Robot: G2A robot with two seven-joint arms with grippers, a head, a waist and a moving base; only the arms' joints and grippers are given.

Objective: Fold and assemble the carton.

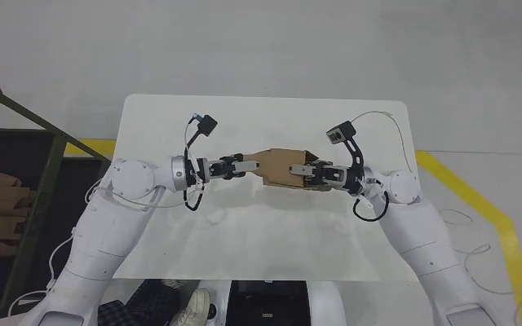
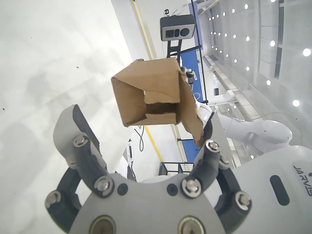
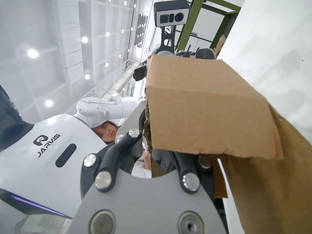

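A brown carton (image 1: 277, 163) hangs above the middle of the white table (image 1: 261, 244), held between my two arms. My right gripper (image 1: 298, 171) is shut on the carton's wall at its right end; the box body (image 3: 207, 108) sits just past my right gripper (image 3: 148, 132), and one finger is hidden behind the cardboard. My left gripper (image 1: 247, 165) is at the carton's left end, open wide. In the left wrist view the open end of the carton (image 2: 151, 93) faces my left gripper (image 2: 143, 118), flaps partly folded inward. One long ragged flap (image 2: 192, 122) reaches a fingertip (image 2: 209, 129).
A dark green rack (image 1: 24, 163) with cardboard stock (image 1: 10, 204) stands off the table's left edge. Yellow floor tape (image 1: 465, 196) runs to the right of the table. The table's bare top extends in front of and behind the carton.
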